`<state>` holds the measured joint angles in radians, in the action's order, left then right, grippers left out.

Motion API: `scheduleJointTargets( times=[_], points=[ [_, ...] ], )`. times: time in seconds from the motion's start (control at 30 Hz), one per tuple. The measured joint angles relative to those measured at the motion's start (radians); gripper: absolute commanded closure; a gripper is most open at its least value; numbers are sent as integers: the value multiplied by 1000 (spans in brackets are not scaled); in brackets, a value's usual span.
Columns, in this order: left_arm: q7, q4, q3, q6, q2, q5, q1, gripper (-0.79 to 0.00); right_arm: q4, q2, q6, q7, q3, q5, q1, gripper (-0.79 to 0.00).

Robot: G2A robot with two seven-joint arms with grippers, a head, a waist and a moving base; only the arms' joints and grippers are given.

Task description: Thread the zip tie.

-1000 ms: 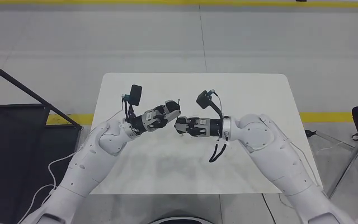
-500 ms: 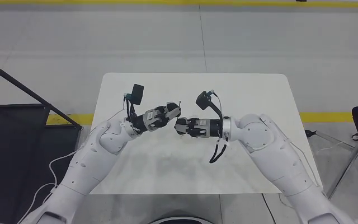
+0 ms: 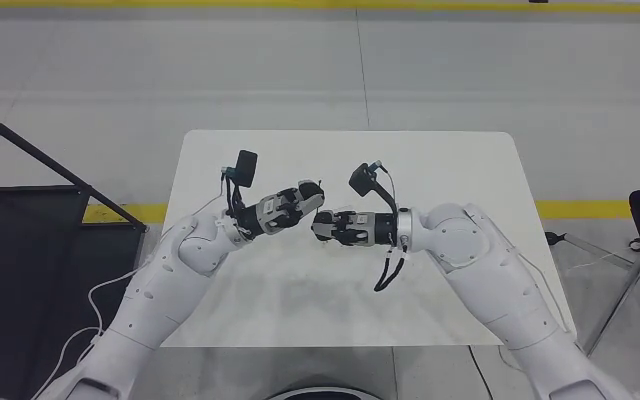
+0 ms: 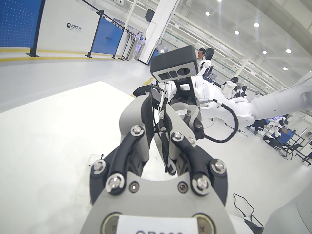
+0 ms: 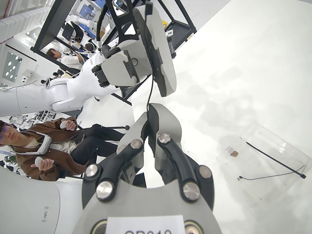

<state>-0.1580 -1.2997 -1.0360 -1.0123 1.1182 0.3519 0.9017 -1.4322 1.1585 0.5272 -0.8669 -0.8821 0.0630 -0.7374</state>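
**Item: zip tie point(image 5: 150, 93).** Thin black strand, short visible run, nearly straight. It is held in the air above the middle of the white table point(image 3: 450, 170), reaching from the right gripper to the left one.

**Right gripper point(image 5: 148, 109).** Fingers clenched on one end of the strand at their tips. The arm is extended level over the table, pointing toward the other arm.

**Left gripper point(image 3: 310, 192).** Fingers partly open around the strand's other end, which runs into the gap between the pads. It is raised over the table's middle, tip to tip with the right gripper.

**Clear tray point(image 5: 253, 188).** Lies flat on the table and contains spare black ties point(image 5: 273, 158).
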Motion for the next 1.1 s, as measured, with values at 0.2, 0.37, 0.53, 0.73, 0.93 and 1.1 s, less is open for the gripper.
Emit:
scheduleJointTargets(
  times=[0.2,0.37,0.53,0.73,0.93,1.1],
  points=[
    [-4,1,0,0,1,-7,-1,-185,0,1,0,-3,-2,2,0,0],
    [-5,1,-1,0,1,-7,-2,-139,0,2,0,-4,-3,3,-1,0],
    [-6,1,-3,0,2,-6,-1,-135,0,3,-5,-7,-4,2,-1,0],
    [-5,1,-6,0,2,-5,0,-142,1,5,-5,-10,-5,3,-1,0],
    [-2,-1,-8,0,3,-3,1,-151,2,6,-6,-14,-5,2,0,0],
    [-3,-1,-8,0,4,-4,1,-139,4,7,-8,-16,-5,1,0,0]
  ],
)
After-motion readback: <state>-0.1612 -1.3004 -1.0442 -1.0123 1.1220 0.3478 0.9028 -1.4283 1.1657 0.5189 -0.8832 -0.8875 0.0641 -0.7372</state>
